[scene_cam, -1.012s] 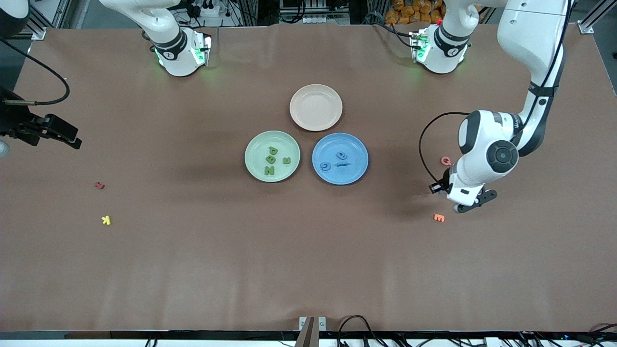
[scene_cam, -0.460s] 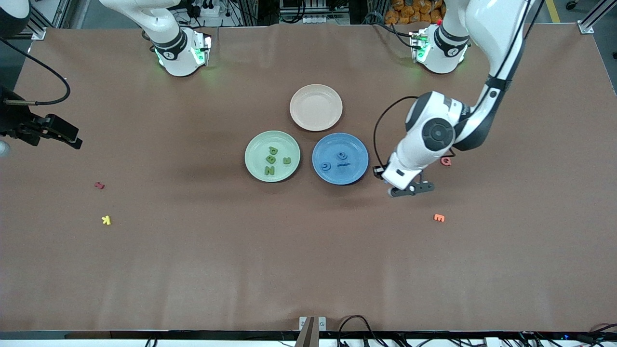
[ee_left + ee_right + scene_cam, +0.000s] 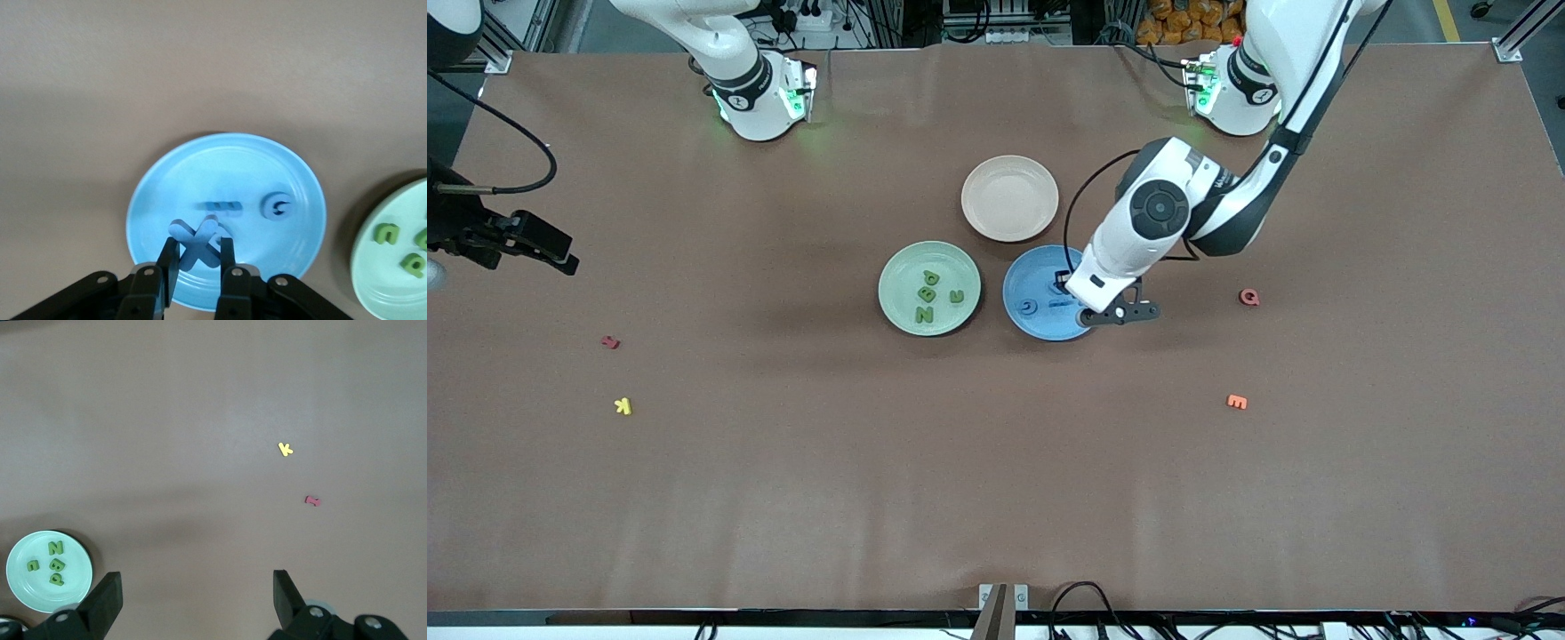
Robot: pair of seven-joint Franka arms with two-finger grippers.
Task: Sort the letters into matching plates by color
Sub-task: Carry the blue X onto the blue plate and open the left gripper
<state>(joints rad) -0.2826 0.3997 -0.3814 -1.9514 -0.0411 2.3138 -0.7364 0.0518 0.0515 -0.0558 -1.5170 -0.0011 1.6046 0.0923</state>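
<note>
Two fingers of the left gripper pinch a blue X over the blue plate. Off at the table's edge, the right gripper waits with jaws spread wide.

The only readable signs are the foam letters themselves. In the green plate lie a green N and a green B. On the surface lie a yellow K, an orange E and a red Q. The left pincer grips a blue X.
</note>
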